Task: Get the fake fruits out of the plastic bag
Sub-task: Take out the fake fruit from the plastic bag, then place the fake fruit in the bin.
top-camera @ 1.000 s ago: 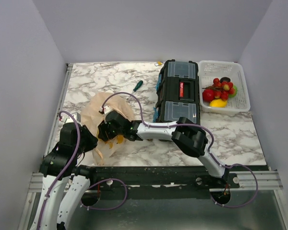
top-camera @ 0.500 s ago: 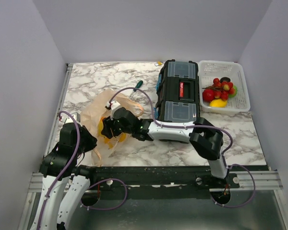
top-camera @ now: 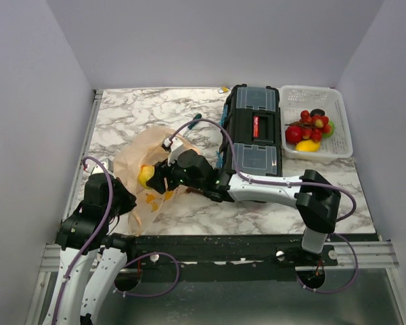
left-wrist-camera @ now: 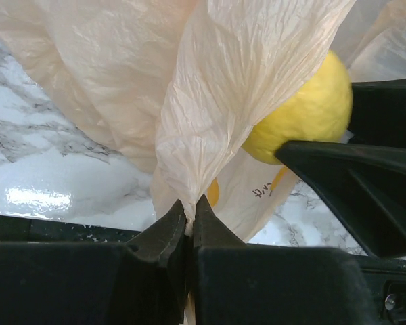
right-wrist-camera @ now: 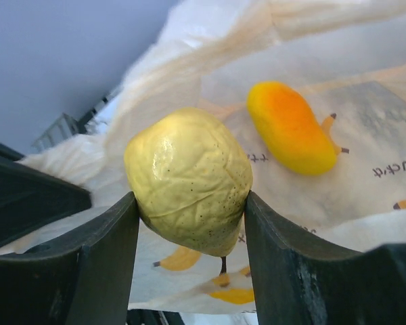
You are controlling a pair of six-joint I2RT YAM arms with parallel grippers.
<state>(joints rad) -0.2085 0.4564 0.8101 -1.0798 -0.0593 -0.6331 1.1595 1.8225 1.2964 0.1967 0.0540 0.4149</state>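
Note:
The peach-orange plastic bag (top-camera: pixel 139 159) lies at the table's left. My left gripper (left-wrist-camera: pixel 189 211) is shut on a bunched fold of the bag (left-wrist-camera: pixel 210 101) at its near edge. My right gripper (right-wrist-camera: pixel 189 217) is shut on a pale yellow wrinkled fruit (right-wrist-camera: pixel 188 179), held just above the bag; it shows in the top view (top-camera: pixel 146 176) and the left wrist view (left-wrist-camera: pixel 304 112). An orange-yellow fruit (right-wrist-camera: pixel 291 128) lies on the bag beyond it. More fruits, red, yellow, green and dark, sit in the white basket (top-camera: pixel 338 115) at the far right.
A black toolbox (top-camera: pixel 252 132) stands between the bag and the basket. A green-handled screwdriver (top-camera: pixel 193 120) lies behind the bag. The right arm stretches across the table's front toward the bag.
My right gripper has drawn back out of the bag toward the right, and the yellow fruit it holds has come into sight. The left gripper has kept its hold on the bag.

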